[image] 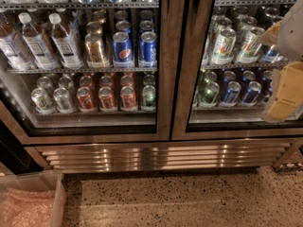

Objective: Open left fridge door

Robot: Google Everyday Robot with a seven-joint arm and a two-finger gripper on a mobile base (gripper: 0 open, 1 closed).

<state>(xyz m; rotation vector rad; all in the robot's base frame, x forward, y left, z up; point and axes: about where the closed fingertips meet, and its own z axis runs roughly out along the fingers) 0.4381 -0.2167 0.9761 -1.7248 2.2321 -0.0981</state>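
We are seeing the left fridge door [163, 70] sitting shut in the fridge [161, 156], its stile touching the twin door [183, 79]. Our end effector [283, 97] is hanging well right, before that twin; whether it is parted or closed we cannot tell. Reaching from here, we are risking hooking the wrong door's edge.

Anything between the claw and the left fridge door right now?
Nothing visible. The claw hangs at the right edge before the right door; the left fridge door lies across open space. A plastic bin sits on the floor below its left corner.
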